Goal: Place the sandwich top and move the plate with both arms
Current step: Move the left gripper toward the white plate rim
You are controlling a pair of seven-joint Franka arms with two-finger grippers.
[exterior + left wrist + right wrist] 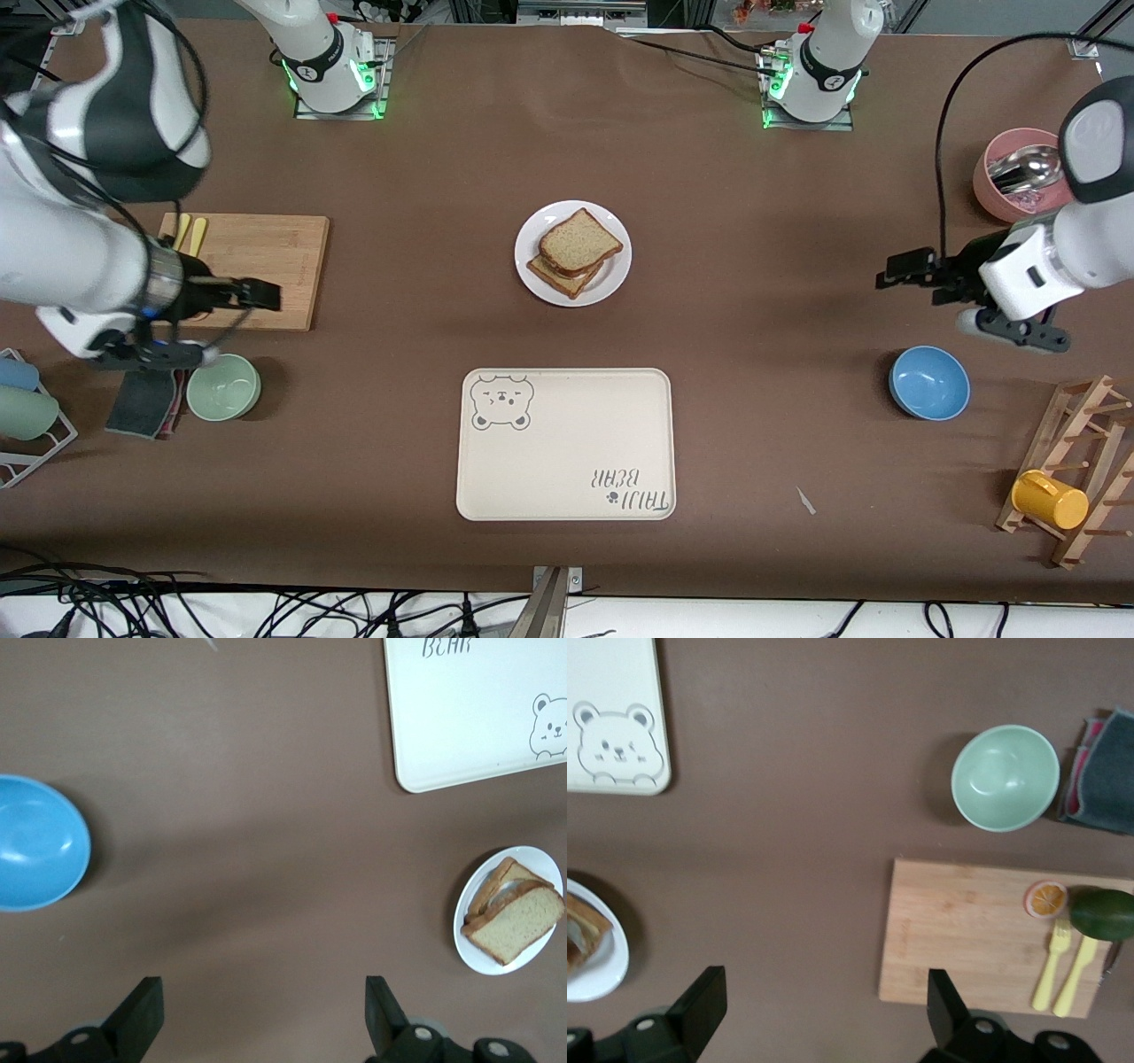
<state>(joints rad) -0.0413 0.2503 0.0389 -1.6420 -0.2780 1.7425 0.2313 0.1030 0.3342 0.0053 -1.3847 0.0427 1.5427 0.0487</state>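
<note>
We see the sandwich top [580,240] lying tilted on the lower slice, the stack resting on the plate [613,276] at the middle of the table; in the left wrist view the same bread [516,927] leans over the slice beneath it, and the plate [483,958] shows its white rim around them; the right wrist view catches only an edge of the plate [607,970]. Nearer the front camera than the plate lies the cream tray [567,461] with its bear drawing, apart from the plate, with bare table between them. Toward the left arm's end we find a blue bowl [928,383], a pink cup [1005,199] holding spoons, and a wooden rack [1076,461] bearing a yellow mug [1050,500]. Toward the right arm's end we find a cutting board [266,266], a green bowl [223,387] and a dark cloth [142,403] beside it; on the board the right wrist view shows yellow cutlery [1063,966], an orange slice [1046,898] and a green fruit [1106,914]. Nothing stands between the plate and either arm. The left gripper [897,270] hangs over bare table well apart from the plate, its fingers [142,1014] spread wide and grasping nothing; the right gripper [262,295] hangs over the cutting board's edge, also well apart from the plate, its fingers [702,1001] spread and empty.
</note>
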